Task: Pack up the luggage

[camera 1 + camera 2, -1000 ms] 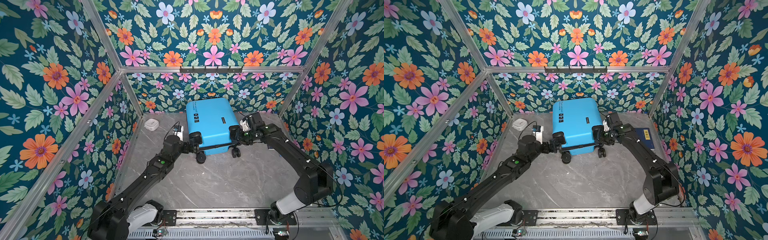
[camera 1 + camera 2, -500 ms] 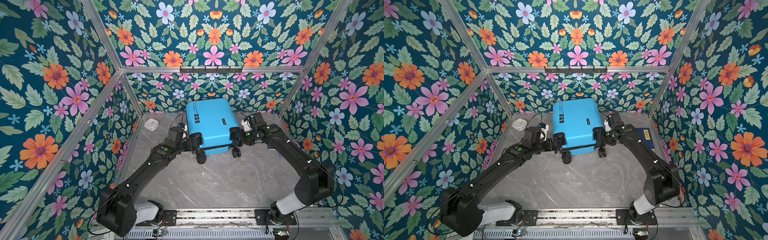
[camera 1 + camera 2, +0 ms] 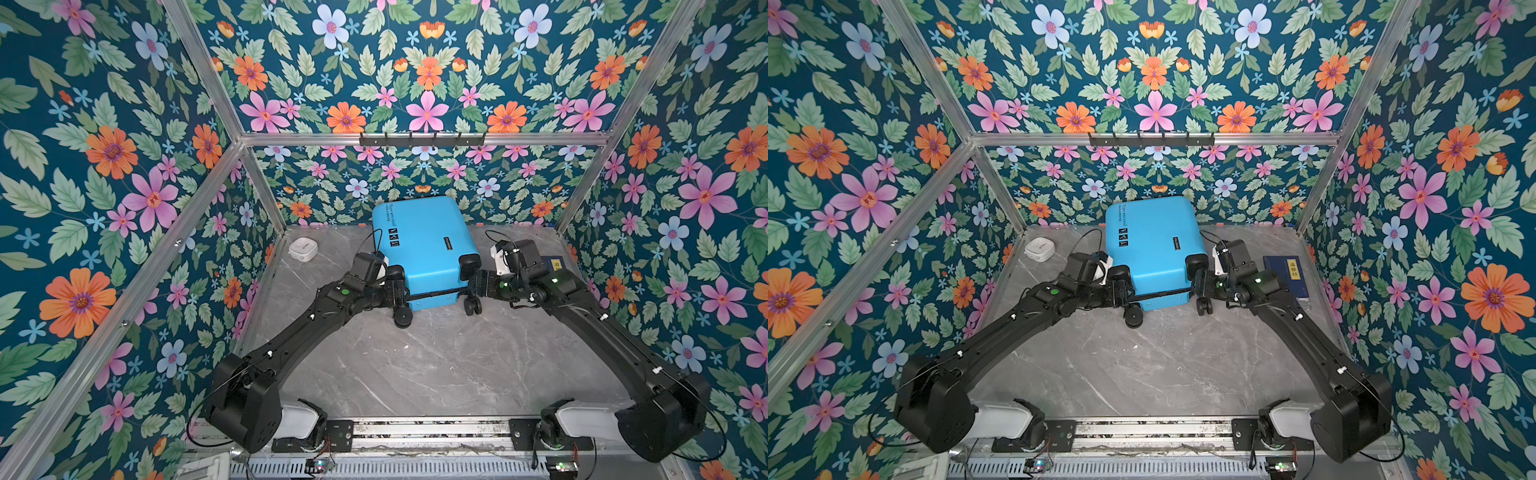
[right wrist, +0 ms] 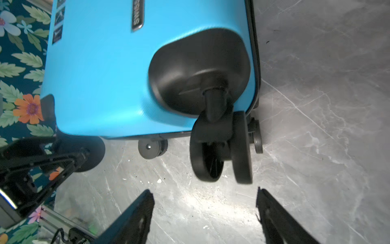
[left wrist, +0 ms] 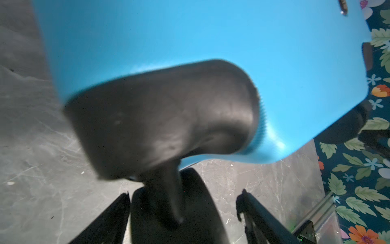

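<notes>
The luggage (image 3: 419,245), frame centre, is rigid, smooth-shelled, probably slippery; take hold at the casters (image 4: 219,152). Left gripper (image 5: 184,193) straddles one, spread; right gripper (image 4: 204,190) spread, empty.

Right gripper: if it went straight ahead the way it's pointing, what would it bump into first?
Most likely the black caster wheel on a corner of the luggage. In the right wrist view it sits straight ahead of the open right gripper; how near is hard to judge.
</notes>
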Available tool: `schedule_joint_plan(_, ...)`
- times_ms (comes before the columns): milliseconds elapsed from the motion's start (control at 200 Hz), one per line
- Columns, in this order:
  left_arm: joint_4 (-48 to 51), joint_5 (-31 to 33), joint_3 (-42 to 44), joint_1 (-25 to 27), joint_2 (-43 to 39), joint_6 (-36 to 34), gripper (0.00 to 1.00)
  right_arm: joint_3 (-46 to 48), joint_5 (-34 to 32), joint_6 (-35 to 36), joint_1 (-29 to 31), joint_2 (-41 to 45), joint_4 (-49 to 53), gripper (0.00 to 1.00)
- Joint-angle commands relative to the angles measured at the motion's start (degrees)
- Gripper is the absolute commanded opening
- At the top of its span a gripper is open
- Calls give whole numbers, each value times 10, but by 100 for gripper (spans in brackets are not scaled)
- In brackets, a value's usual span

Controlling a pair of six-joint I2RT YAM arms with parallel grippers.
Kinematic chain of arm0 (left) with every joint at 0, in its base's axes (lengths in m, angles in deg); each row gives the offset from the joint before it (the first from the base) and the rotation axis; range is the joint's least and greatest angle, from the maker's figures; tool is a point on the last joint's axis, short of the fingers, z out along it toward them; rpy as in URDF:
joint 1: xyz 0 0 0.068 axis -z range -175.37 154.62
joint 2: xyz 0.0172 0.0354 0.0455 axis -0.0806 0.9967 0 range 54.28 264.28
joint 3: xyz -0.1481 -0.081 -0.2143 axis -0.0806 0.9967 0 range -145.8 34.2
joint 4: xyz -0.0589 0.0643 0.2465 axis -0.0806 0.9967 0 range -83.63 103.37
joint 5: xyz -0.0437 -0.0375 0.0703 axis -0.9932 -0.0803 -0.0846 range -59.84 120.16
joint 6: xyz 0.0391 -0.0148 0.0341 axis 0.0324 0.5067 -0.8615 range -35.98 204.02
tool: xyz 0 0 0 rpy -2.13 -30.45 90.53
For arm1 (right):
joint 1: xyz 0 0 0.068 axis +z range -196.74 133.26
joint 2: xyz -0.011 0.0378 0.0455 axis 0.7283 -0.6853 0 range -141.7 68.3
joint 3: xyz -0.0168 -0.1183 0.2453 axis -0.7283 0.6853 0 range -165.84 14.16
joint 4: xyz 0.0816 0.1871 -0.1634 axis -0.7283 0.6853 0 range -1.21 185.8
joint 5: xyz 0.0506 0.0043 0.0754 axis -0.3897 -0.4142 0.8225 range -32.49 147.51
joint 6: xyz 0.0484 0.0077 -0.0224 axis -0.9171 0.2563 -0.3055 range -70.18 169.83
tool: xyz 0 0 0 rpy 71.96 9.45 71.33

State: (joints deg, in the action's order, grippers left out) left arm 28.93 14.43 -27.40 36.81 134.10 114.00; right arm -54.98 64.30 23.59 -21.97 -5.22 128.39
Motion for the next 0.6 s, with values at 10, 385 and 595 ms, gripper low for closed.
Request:
schedule_joint_plan(10, 5, 5, -17, 10, 22, 0, 83, 26, -38, 0, 7, 10, -3, 78)
schedule_joint_plan(385, 17, 29, -33, 17, 47, -7, 57, -44, -68, 46, 8, -80, 43, 88)
schedule_joint_plan(595, 17, 28, -44, 17, 47, -11, 27, -113, -80, 69, 5, -165, 73, 84)
